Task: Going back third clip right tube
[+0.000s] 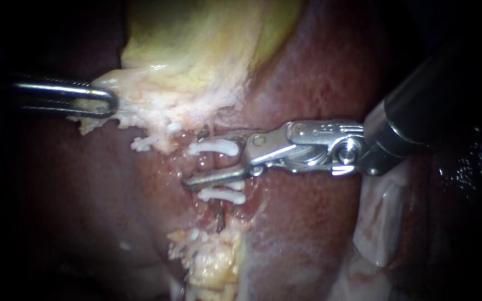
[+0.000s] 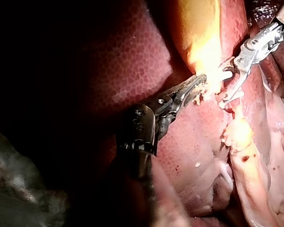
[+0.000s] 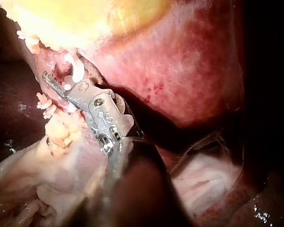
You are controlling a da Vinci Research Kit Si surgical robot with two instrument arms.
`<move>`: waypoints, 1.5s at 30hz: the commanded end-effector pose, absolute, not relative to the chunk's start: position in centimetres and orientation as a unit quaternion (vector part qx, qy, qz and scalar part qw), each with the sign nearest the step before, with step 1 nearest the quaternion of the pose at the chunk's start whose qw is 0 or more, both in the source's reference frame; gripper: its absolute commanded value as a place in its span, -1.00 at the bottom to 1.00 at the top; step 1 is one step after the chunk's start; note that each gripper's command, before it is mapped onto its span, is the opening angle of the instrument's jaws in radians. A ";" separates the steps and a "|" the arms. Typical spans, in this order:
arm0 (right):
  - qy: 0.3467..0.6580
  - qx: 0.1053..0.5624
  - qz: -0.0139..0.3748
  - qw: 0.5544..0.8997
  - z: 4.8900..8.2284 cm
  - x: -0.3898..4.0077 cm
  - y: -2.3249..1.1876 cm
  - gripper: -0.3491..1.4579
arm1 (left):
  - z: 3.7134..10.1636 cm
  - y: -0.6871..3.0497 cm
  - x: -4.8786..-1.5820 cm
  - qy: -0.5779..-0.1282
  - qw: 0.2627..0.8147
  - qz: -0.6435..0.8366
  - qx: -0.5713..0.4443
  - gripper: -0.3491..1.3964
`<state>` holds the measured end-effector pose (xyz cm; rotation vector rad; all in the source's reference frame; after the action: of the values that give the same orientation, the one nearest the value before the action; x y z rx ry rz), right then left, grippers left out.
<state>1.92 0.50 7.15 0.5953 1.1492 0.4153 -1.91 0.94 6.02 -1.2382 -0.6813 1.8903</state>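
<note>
Right instrument's jaws gaping around a clipped tube while the left instrument is gripping the gallbladder's edge.

In the endoscope view the right instrument (image 1: 199,159) is lying with jaws apart astride a tube (image 1: 206,163); which tube, I cannot tell. The upper clip (image 1: 213,148) is sitting between them and the lower clip (image 1: 222,195) just beyond the lower jaw, while the left instrument (image 1: 110,103) is clamping pale tissue (image 1: 140,108) below the gallbladder (image 1: 196,39). In the left wrist view those jaws are biting that tissue over the liver (image 2: 132,56). In the right wrist view the gaping jaws are lying hard against the clips. Backing out askew, a jaw could be snagging a clip, loosening it or tearing the tube.
</note>
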 end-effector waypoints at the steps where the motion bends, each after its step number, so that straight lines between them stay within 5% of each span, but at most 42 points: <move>1: 0.532 0.275 0.192 0.778 7.16 1.90 0.51 -0.06 | 6.03 0.94 -1.91 -0.267 0.381 0.741 -0.485 -1.00; 18: 0.515 0.256 0.262 0.775 7.21 1.74 0.58 -0.06 | 6.02 0.93 -1.90 -0.267 0.381 0.741 -0.485 -1.00; 26: 0.515 0.259 0.263 0.774 7.19 1.62 0.56 -0.06 | 6.02 0.93 -1.89 -0.267 0.380 0.741 -0.485 -1.00; 34: 0.516 0.278 0.250 0.771 7.05 1.42 0.44 -0.06 | 6.02 0.93 -1.87 -0.267 0.380 0.741 -0.485 -1.00; 45: 0.552 0.231 0.139 0.789 6.54 0.87 0.44 -0.06 | 6.02 0.93 -1.87 -0.267 0.380 0.741 -0.485 -1.00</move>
<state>0.82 0.45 6.48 0.4918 1.1932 0.2817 -1.87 0.93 6.02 -1.2391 -0.6826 1.8917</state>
